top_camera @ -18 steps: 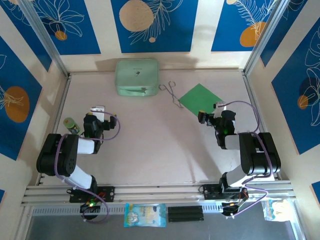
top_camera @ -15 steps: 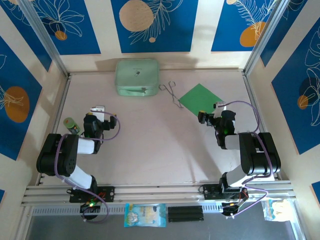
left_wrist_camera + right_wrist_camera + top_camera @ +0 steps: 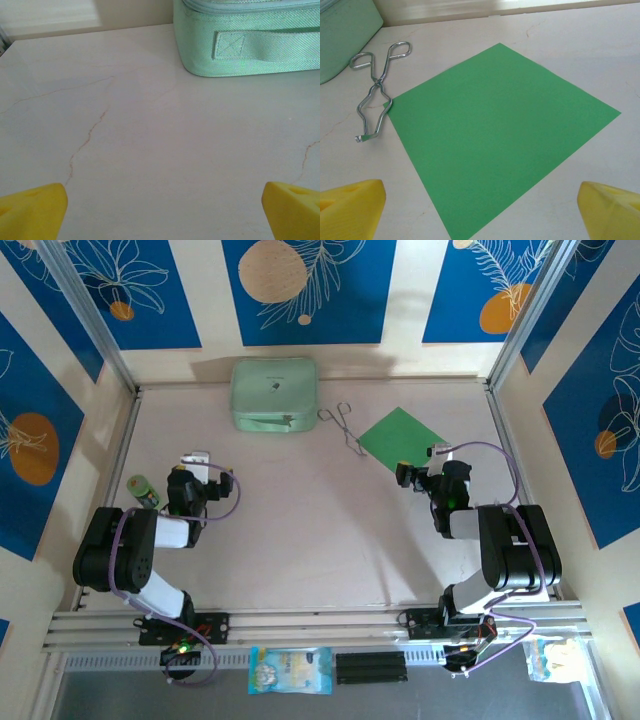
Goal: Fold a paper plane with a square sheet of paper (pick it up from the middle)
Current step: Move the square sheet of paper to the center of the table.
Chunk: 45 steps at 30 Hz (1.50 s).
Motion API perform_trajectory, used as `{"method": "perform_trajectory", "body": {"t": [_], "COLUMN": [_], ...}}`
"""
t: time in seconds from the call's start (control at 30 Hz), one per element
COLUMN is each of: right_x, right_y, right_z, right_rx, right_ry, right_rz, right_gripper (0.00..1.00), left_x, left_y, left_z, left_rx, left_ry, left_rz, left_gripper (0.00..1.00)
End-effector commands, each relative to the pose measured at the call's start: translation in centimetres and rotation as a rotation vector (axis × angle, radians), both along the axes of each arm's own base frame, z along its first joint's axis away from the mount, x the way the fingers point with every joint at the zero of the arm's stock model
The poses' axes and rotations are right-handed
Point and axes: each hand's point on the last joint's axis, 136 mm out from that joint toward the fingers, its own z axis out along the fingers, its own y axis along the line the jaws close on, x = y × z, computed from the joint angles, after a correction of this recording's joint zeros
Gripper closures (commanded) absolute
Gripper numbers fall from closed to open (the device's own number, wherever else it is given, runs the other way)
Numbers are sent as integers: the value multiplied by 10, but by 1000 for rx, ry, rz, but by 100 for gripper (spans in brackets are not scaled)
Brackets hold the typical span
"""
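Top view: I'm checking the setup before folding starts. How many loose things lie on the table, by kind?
Green paper sheet: 1
Mint case: 1
Wire tongs: 1
Small green container: 1
Total: 4

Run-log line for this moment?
stage: pre-pickup | square sheet of paper: flat, unfolded | tongs: beside sheet corner | left gripper: open | right gripper: open, facing sheet

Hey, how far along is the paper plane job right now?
Nothing looks done: the square sheet of paper lies flat and uncreased, its corner by the wire tongs. Nothing is in hand: the right fingers stand open just short of the sheet, the left fingers open near the mint case. To do: pick it up from the middle, then every fold.
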Motion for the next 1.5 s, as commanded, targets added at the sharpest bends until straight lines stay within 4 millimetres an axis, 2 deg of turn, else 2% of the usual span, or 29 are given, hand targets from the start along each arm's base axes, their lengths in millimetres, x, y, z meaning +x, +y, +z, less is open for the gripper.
{"method": "perform_trajectory", "body": {"t": [0.0,0.8,1.07,1.17,1.27,1.33,1.47], "right_x": [4,2,-9,-13,-16,-16,-9], "right_y": [0,0,0,-3,-2,-2,3], "right_z": [7,11,44,63,80,83,77], "right_rx": [4,2,-11,6,102,181,265], "right_ry": [-21,-41,-68,-24,50,133,322], "right_rz": [0,5,-15,-69,-115,-158,-230], "right_gripper": [1,1,1,1,1,1,1], "left_x": [4,0,-11,-15,-19,-22,-31], "left_y": [-1,3,10,13,17,19,23], "left_z": [5,9,33,47,70,86,97], "left_rx": [11,7,8,8,-30,-94,-261], "left_ry": [-19,-52,-94,-99,-104,-92,46], "left_rz": [-1,21,60,78,114,142,250], "left_gripper": [1,1,1,1,0,1,1]}}
